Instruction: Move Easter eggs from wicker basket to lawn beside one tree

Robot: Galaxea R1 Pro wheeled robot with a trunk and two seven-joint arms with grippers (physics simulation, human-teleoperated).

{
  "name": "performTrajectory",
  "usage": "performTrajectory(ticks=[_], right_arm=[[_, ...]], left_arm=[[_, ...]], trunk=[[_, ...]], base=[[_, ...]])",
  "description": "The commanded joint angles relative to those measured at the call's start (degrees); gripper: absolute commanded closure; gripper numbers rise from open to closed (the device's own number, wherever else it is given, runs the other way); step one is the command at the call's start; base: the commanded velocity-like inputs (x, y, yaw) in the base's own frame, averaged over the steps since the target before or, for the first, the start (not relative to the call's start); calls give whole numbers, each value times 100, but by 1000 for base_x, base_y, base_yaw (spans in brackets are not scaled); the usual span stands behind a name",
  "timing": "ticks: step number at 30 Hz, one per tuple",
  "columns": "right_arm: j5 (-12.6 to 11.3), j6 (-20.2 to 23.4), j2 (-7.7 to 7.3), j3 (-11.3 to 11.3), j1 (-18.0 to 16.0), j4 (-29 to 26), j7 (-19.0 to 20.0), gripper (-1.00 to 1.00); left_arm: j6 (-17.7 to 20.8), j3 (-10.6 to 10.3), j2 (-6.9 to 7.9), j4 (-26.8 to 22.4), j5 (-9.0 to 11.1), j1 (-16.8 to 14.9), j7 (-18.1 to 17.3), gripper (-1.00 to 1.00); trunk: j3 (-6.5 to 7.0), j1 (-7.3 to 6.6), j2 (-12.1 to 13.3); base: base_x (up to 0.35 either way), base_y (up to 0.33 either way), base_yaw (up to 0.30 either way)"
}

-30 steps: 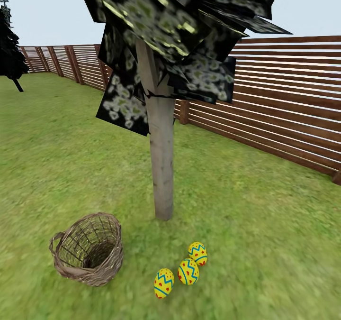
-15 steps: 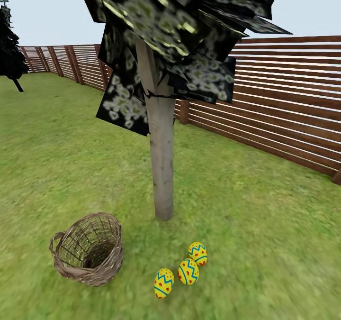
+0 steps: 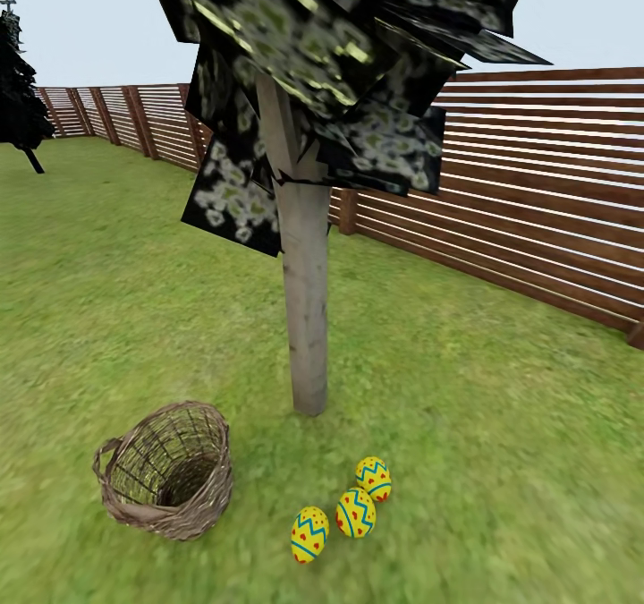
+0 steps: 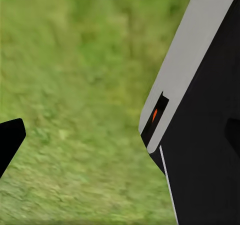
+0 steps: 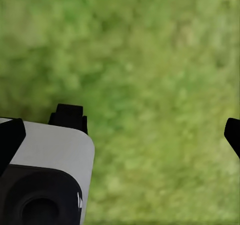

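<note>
Three yellow Easter eggs with blue zigzag bands and red dots lie on the green grass lawn (image 3: pixel 501 461) in a short slanting row: the nearest egg (image 3: pixel 309 534), the middle egg (image 3: pixel 356 513) and the farthest egg (image 3: pixel 373 479). The middle and farthest eggs touch or nearly touch; the nearest lies just beside them. They rest near the foot of the slender pale grey-beige tree trunk (image 3: pixel 304 300), whose dark blocky leaf panels (image 3: pixel 331 67) hang overhead. The round tan-brown woven wicker basket (image 3: pixel 165 470) stands tilted on the grass just beside the eggs, on the far side from the fence; its mouth faces the camera and its inside shows no egg.

Open grass spreads on every side of the eggs and basket. A brown horizontal-slat wooden fence (image 3: pixel 537 201) bounds the lawn behind the tree, and a black conifer-like tree (image 3: pixel 18 94) stands far off.

In the wrist views both arms point down at bare grass. One dark fingertip of the left gripper (image 4: pixel 10 140) shows beside a white-and-black robot part (image 4: pixel 200 115); how far it gapes I cannot tell. The right gripper's (image 5: pixel 122 137) dark fingertips sit wide apart, holding nothing.
</note>
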Motion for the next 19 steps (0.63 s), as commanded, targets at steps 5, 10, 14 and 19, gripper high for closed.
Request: performTrajectory(ticks=[5,10,14,19], right_arm=[[-54,-38,3,48,-8,20,0,-100],[-54,-38,3,48,-3,20,0,-100],[-54,-38,3,48,-5,20,0,-100],[-54,-38,3,48,-5,20,0,-100]], left_arm=[[38,15,0,-15,29,1,13,-100],[38,15,0,-15,29,1,16,-100],[38,14,0,-15,29,1,17,-100],[38,15,0,-15,29,1,17,-100]], trunk=[[-4,0,-2],[-4,0,-2],[-4,0,-2],[-4,0,-2]], base=[[0,0,0],[0,0,0],[0,0,0],[0,0,0]])
